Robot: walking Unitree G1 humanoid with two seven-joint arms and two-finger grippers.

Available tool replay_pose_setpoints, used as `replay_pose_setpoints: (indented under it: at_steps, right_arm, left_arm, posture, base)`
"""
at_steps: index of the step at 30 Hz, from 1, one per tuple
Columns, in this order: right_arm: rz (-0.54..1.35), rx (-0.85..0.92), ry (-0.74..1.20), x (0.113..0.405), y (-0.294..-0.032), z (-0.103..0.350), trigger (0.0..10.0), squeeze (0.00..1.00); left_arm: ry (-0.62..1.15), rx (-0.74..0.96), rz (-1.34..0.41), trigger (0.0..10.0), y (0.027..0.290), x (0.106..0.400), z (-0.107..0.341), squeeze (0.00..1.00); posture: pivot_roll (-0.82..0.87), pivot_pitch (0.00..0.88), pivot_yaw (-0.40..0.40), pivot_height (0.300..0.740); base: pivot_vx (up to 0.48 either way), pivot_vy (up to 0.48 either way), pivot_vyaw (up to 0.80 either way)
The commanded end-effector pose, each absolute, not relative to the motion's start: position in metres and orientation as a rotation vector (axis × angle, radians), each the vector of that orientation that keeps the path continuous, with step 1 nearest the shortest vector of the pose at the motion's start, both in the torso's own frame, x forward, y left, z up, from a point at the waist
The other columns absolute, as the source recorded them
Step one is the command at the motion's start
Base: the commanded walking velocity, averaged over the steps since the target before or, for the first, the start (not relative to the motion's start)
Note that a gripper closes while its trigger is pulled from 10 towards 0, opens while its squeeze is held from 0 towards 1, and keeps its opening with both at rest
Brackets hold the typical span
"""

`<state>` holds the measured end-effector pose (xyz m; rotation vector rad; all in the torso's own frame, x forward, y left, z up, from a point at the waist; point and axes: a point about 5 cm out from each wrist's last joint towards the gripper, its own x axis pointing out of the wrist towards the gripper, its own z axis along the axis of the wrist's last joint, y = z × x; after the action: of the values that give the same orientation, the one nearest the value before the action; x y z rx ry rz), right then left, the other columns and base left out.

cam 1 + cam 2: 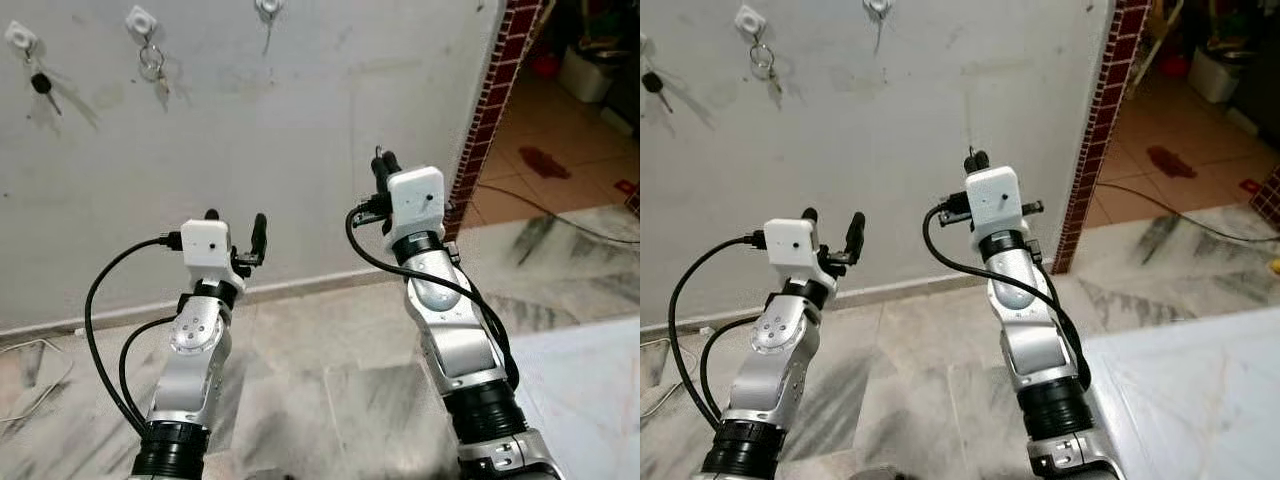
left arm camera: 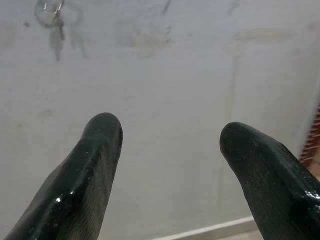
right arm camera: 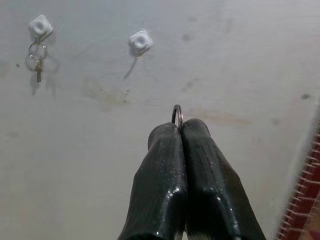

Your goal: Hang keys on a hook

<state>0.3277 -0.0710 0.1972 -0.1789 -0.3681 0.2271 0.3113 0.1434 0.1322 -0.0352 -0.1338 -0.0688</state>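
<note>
Marble floor (image 1: 330,400) runs up to a scuffed white wall (image 1: 300,130), with a brick-red tiled pillar (image 1: 495,100) at its right end and an orange-tiled room beyond. Three white hooks sit high on the wall: the left hook (image 1: 20,36) carries a black-headed key (image 1: 42,86), the middle hook (image 1: 141,20) a ring of keys (image 1: 152,66), and the third hook (image 3: 140,41) is bare. My right tool (image 3: 178,131) is raised toward the wall, fingers pressed together, pinching a metal key ring (image 3: 177,114) whose loop pokes out above the tips. My left tool (image 1: 235,228) is held lower, fingers spread, holding nothing.
</note>
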Motion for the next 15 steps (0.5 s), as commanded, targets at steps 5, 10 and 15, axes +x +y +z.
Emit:
replay_pose_setpoints:
  at_steps: [5, 10, 15]
  right_arm:
    - [0.271, -0.180, -0.397, 0.3257, -0.0631, 0.2034, 10.0, 0.00]
    - [0.293, -0.181, -0.396, 0.3253, -0.0609, 0.2033, 10.0, 0.00]
    - [0.320, -0.189, -0.395, 0.3229, -0.0569, 0.2015, 10.0, 0.00]
  left_arm:
    - [-0.137, -0.045, -0.054, 10.0, 0.1468, 0.3116, 0.1340, 0.00]
    - [-0.137, -0.047, -0.053, 10.0, 0.1470, 0.3115, 0.1338, 0.00]
    - [-0.141, -0.051, -0.032, 10.0, 0.1517, 0.3136, 0.1354, 0.00]
  posture:
    - [-0.02, 0.138, 0.071, 0.740]
    - [-0.02, 0.140, 0.073, 0.740]
    - [-0.02, 0.141, 0.074, 0.740]
  base:
    - [0.415, 0.000, 0.00]
    - [0.425, 0.000, 0.00]
    - [0.428, 0.000, 0.00]
